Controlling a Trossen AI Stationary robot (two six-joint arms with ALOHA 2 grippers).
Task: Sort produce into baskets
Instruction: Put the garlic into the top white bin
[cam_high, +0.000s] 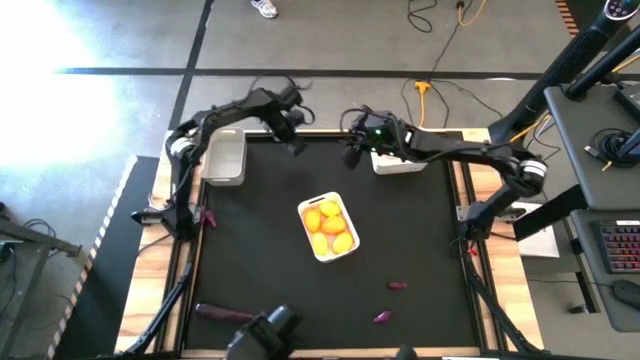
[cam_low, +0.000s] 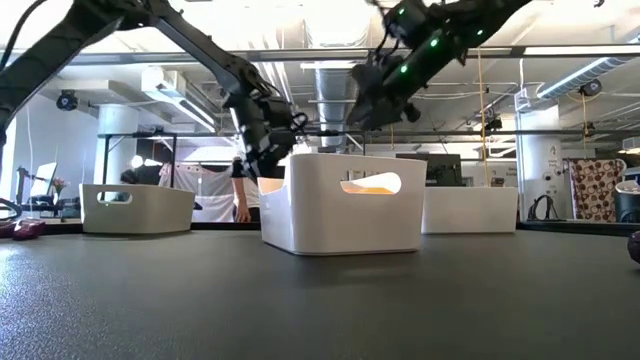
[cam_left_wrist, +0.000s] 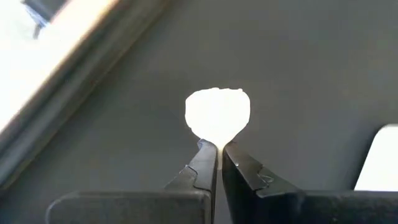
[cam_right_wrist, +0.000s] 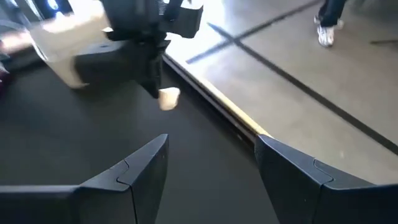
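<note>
My left gripper (cam_high: 297, 146) hangs over the table's far middle, shut on a small white garlic bulb (cam_left_wrist: 217, 112). My right gripper (cam_high: 352, 152) hovers a little to its right, open and empty, facing the bulb (cam_right_wrist: 169, 98). A white basket (cam_high: 345, 252) with several yellow and orange fruits (cam_high: 328, 226) stands at the table's centre. At the far left stands a grey basket (cam_high: 225, 178). Another white basket (cam_high: 398, 168) stands at the far right, partly under my right arm. Two purple vegetables (cam_high: 397, 285), (cam_high: 382, 317) lie on the near right. My left gripper pinches the garlic bulb's narrow end (cam_left_wrist: 218, 140) between its two fingertips (cam_left_wrist: 205, 155); the round part sticks out past them. The fingers point steeply down. The bulb hangs below them, lifted clear of the table.
Two more purple vegetables lie at the near left (cam_high: 215, 312) and by the left edge (cam_high: 205, 215). The table's wooden far edge (cam_right_wrist: 217, 106) runs just behind both grippers. Bare black mat (cam_high: 260, 260) lies between the centre basket and the left edge.
</note>
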